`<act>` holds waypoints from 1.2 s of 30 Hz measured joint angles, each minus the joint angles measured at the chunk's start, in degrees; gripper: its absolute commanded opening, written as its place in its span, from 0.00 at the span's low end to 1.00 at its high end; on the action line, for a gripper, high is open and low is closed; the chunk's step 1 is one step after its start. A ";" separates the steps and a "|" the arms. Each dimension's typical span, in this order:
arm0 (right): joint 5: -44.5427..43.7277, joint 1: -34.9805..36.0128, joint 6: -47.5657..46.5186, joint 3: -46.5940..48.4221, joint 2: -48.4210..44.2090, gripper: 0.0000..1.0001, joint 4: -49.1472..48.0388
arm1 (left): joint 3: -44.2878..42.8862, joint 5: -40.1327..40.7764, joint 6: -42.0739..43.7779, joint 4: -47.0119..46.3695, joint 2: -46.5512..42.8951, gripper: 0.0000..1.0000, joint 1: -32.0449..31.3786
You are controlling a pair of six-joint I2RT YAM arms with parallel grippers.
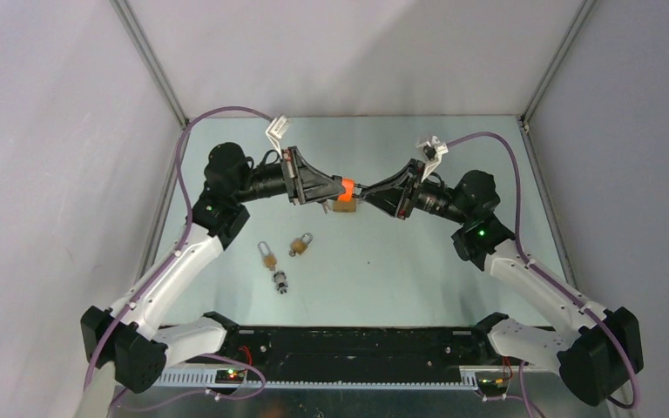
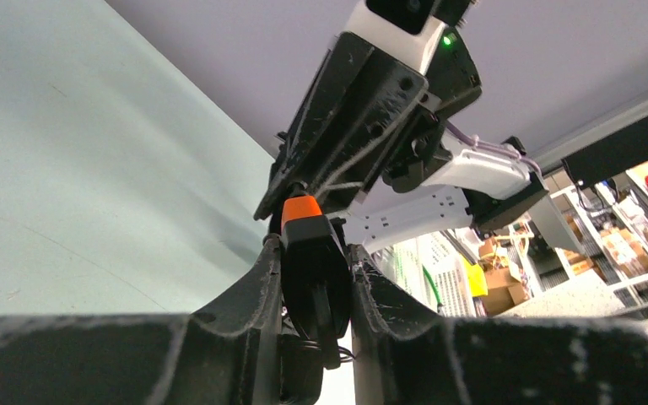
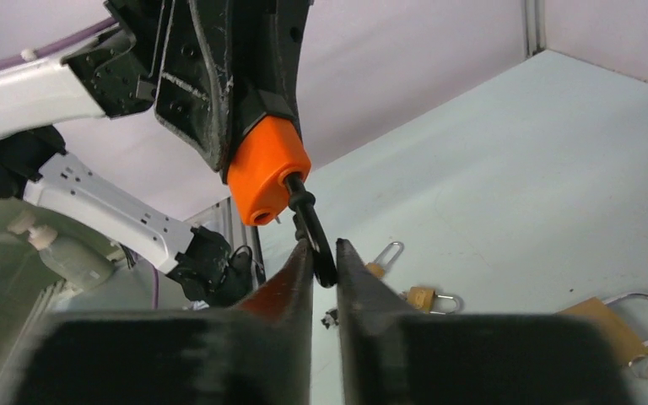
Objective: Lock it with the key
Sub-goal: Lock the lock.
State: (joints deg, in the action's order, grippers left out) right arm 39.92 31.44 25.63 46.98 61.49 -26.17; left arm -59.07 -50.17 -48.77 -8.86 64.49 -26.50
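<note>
Right wrist view: right claw (image 3: 324,253) pinches the black loop (image 3: 307,211) — it projects from the orange-capped lock (image 3: 266,181), clamped in the left claw (image 2: 315,253) above the table (image 3: 515,169). Lock's long axis runs claw to claw — right arm nearer the loop.

This is a robotics lab: the pale surface (image 1: 418,261) below the left claw (image 2: 314,253) is boxed in by plain grey panels (image 1: 348,52) on metal frame posts (image 1: 148,61), and beyond that claw stand storage shelves (image 2: 641,221) crowded with cardboard boxes (image 2: 496,277) and packaged goods.
</note>
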 measured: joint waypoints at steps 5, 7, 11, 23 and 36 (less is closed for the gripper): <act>1.60 -0.13 1.11 -0.26 0.15 0.00 -2.05 | -0.07 -1.11 0.81 -0.22 -0.35 0.00 0.11; 1.86 -0.09 2.05 -0.28 0.20 0.00 -2.80 | -0.07 -1.16 2.40 -0.46 -0.81 0.00 -0.11; 2.64 0.02 5.70 -0.31 0.20 0.00 -4.57 | 0.15 -1.01 6.16 -1.07 -2.25 0.00 -0.68; 2.82 -0.07 15.17 -0.31 0.09 0.00 -5.01 | 0.26 -1.11 10.29 -2.58 -2.34 0.00 -1.05; 1.22 0.59 17.79 -0.31 0.96 0.00 -4.37 | 0.28 0.94 12.48 -2.97 -1.01 0.00 -2.19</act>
State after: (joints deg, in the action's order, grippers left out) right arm 41.15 32.03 43.42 46.68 62.46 -30.55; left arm -58.78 -49.23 -36.29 -11.84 63.48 -28.69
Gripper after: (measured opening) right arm 0.043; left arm 0.290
